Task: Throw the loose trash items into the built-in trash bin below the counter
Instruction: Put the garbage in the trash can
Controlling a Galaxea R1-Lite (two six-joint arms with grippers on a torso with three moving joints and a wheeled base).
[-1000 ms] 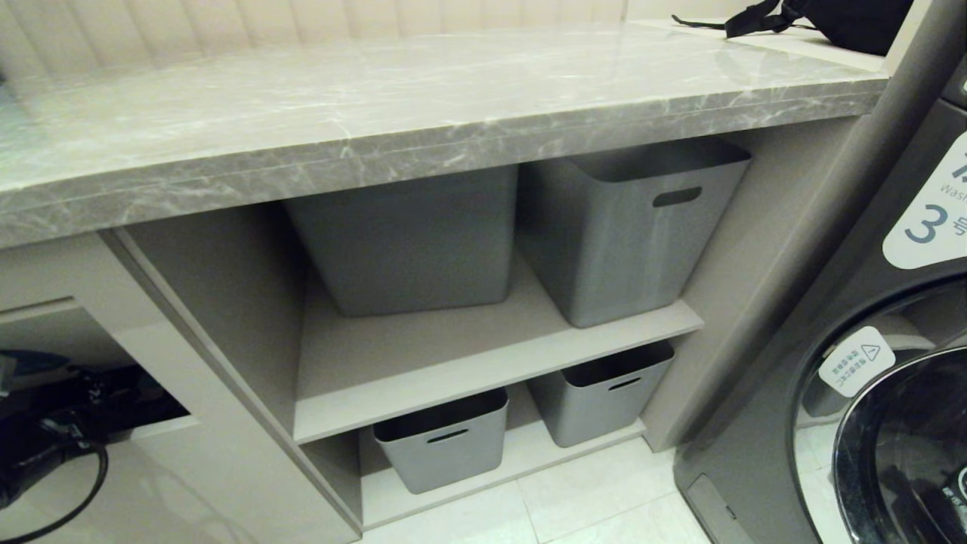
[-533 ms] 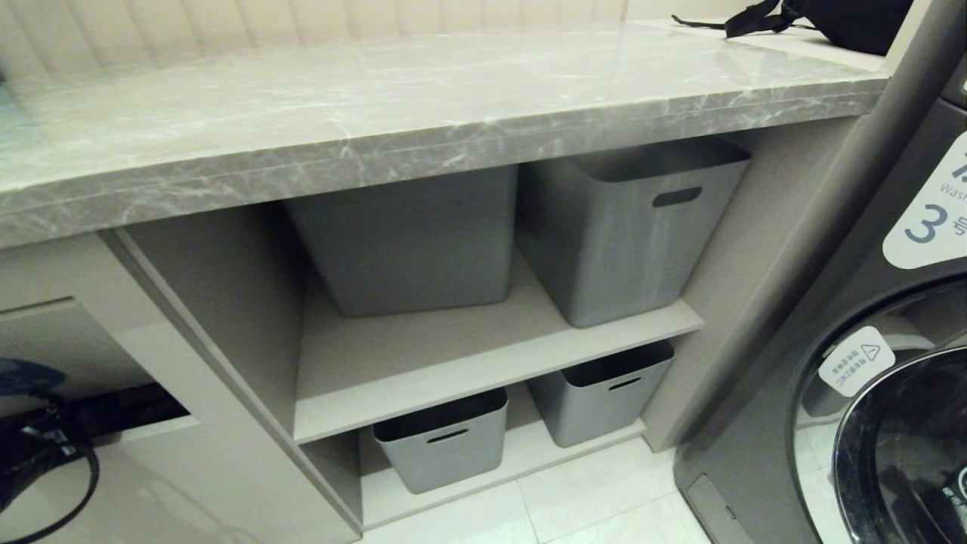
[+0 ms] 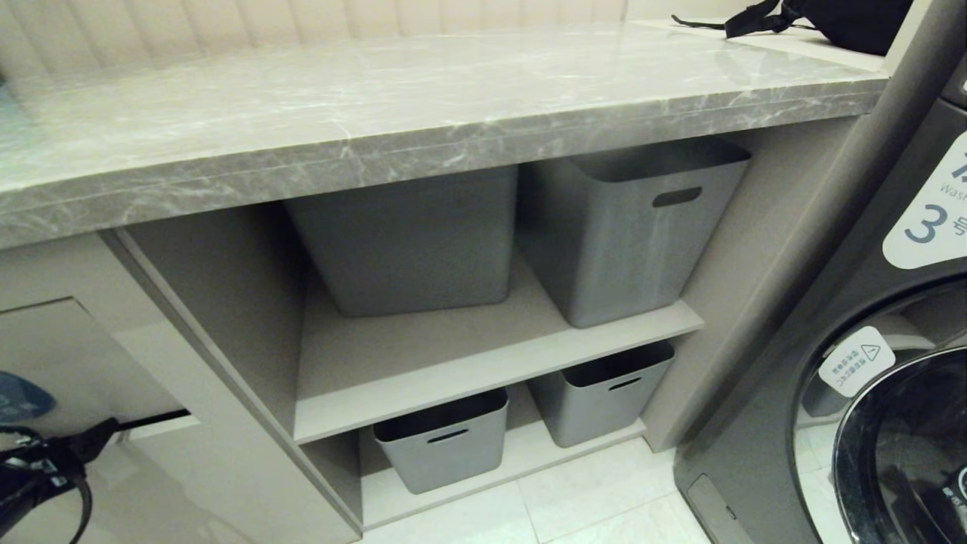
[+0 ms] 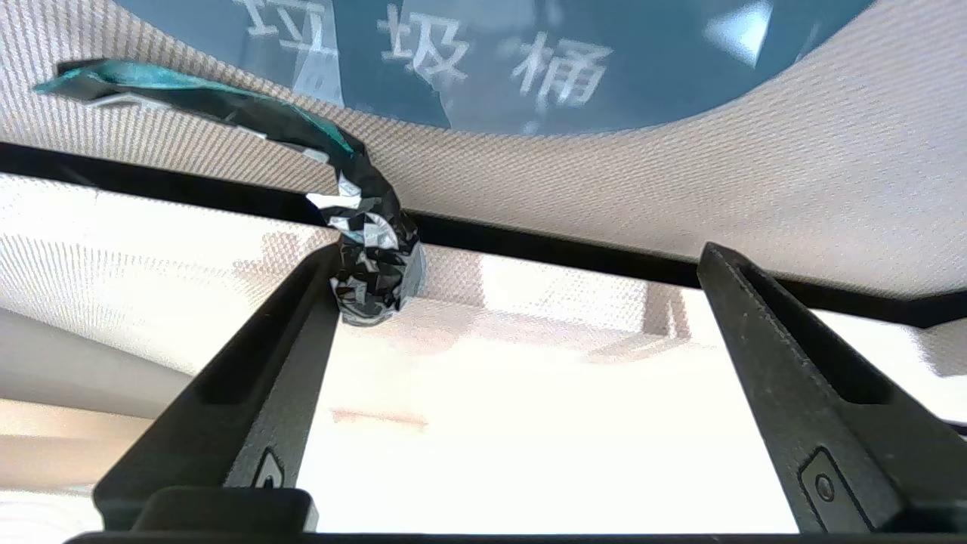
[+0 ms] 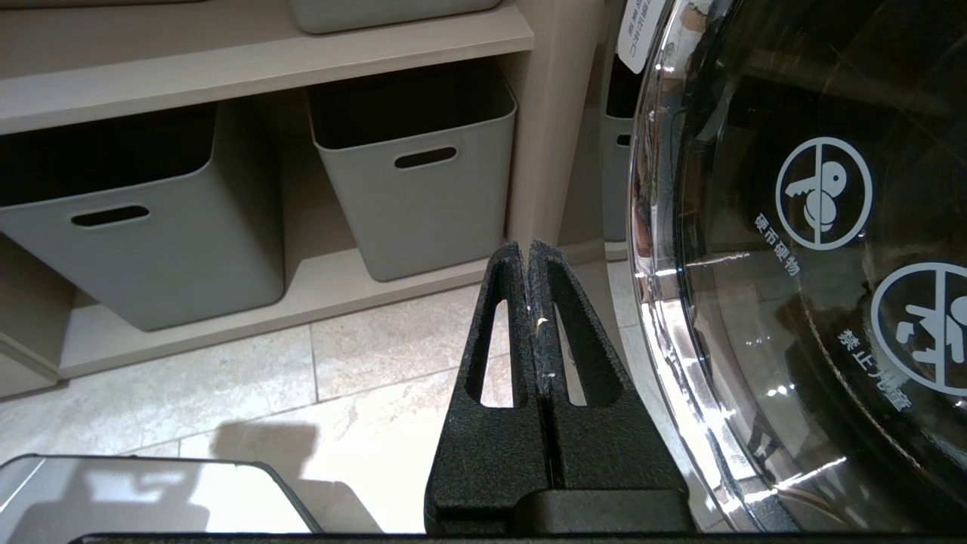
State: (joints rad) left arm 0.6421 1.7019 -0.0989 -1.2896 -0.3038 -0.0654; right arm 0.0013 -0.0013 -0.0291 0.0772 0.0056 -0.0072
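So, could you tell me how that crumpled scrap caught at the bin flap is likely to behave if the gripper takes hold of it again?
The scrap is probably floppy: it bends in a curve and its end is crushed into creases. It looks light, since it hangs at the flap's edge beside one finger of the open left gripper. Its glossy surface may be a little slippery.

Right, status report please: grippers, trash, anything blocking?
Left gripper open at bin flap. Turquoise scrap across flap gap, touching one jaw, not clearly in. Right gripper shut, parked.
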